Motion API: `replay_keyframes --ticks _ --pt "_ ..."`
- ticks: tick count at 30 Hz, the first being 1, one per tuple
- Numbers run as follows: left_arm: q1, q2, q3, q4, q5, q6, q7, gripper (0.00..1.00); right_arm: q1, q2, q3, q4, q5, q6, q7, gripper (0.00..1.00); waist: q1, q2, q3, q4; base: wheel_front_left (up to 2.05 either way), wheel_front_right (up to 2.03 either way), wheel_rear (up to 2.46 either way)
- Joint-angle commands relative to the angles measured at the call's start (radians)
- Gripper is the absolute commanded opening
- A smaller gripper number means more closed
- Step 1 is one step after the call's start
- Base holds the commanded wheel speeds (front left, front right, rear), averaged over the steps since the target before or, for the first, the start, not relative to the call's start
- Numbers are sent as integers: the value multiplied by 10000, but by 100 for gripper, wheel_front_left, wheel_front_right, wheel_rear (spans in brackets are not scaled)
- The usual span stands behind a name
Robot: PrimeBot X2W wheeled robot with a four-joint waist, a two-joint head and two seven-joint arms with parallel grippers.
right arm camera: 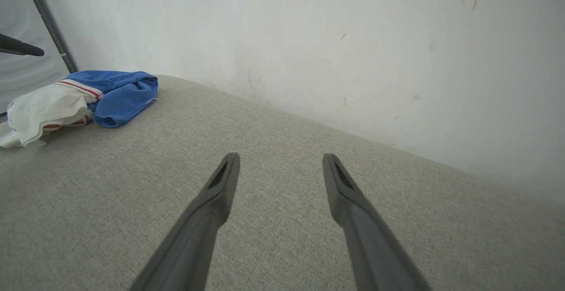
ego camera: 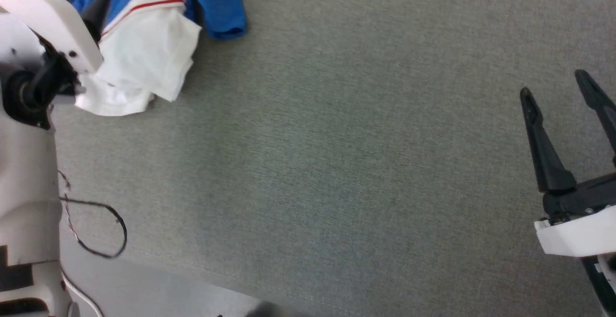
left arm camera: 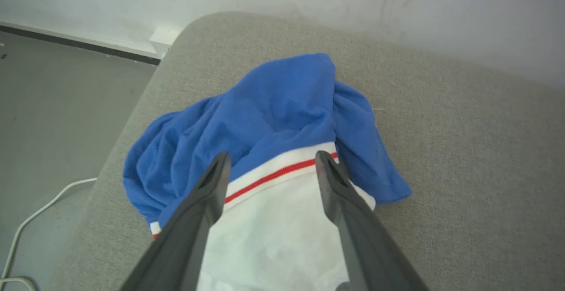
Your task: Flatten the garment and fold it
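At far-left corner of grey surface (ego camera: 337, 163), garment (left arm camera: 273, 101) is lying crumpled; L gripper (left arm camera: 272, 156) is hanging over it, R gripper (right arm camera: 281, 156) well apart, both w/ fingers spread.

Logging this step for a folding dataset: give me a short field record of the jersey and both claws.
garment: blue jersey T-shirt, crumpled heap, white body panel toward the robot
place: rounded corner of grey upholstered surface
left claw: open, fingers over the white panel; contact unclear
right claw: open, over bare surface, apart from the T-shirt
progress: not yet flattened
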Motion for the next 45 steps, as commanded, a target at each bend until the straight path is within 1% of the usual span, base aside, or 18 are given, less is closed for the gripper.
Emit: replay_keyframes --ticks 1,4,10,13,17,18,19,20,25,29,34,40,45 --pt "203 -86 -40 181 -174 3 317 100 -91 -88 -66 -171 54 -19 89 100 -2 0 525 -412 0 0 0" --pt "258 -106 72 427 -454 70 704 100 -121 -253 -141 -462 74 -19 299 100 -2 0 676 -511 0 0 0" --pt "576 117 -74 846 -361 217 1246 100 -125 -470 -283 -742 96 -19 598 100 -2 0 799 -731 0 0 0" --pt "756 253 -219 912 -172 219 1188 100 -54 -530 -367 -799 110 -19 687 100 -2 0 832 -794 0 0 0" --pt "931 291 -344 1049 -53 211 997 100 2 -588 -451 -876 128 -19 756 100 -2 0 855 -815 0 0 0" --pt "942 330 -380 1076 -6 200 922 74 -8 -601 -444 -891 131 -19 772 100 -2 0 856 -824 0 0 0" --pt "937 406 -433 1055 104 182 731 4 -31 -610 -427 -901 132 -19 781 100 -2 0 850 -834 0 0 0" --pt "916 507 -452 1053 229 176 467 0 -62 -613 -407 -900 134 -19 776 100 -2 0 829 -849 0 0 0" --pt "697 906 -468 1141 732 221 -790 0 -178 -509 -325 -752 160 -19 651 100 -2 0 529 -958 0 0 0" --pt "428 1230 -571 1129 959 141 -1368 0 -177 -316 -311 -495 170 -19 435 100 -2 0 107 -1029 0 0 0" --pt "-109 1644 -820 733 1204 8 -2021 0 -171 81 -162 12 189 -19 28 100 -2 0 -703 -1122 0 0 0" --pt "-1074 2049 -1257 -3 1392 -84 -1995 0 -33 750 -1 745 169 -19 -503 100 -2 0 -1839 -1220 0 0 0" --pt "-1983 2107 -1662 -632 1261 -130 -1611 0 132 1261 58 1277 106 -19 -914 100 -2 0 -2662 -1385 0 0 0"
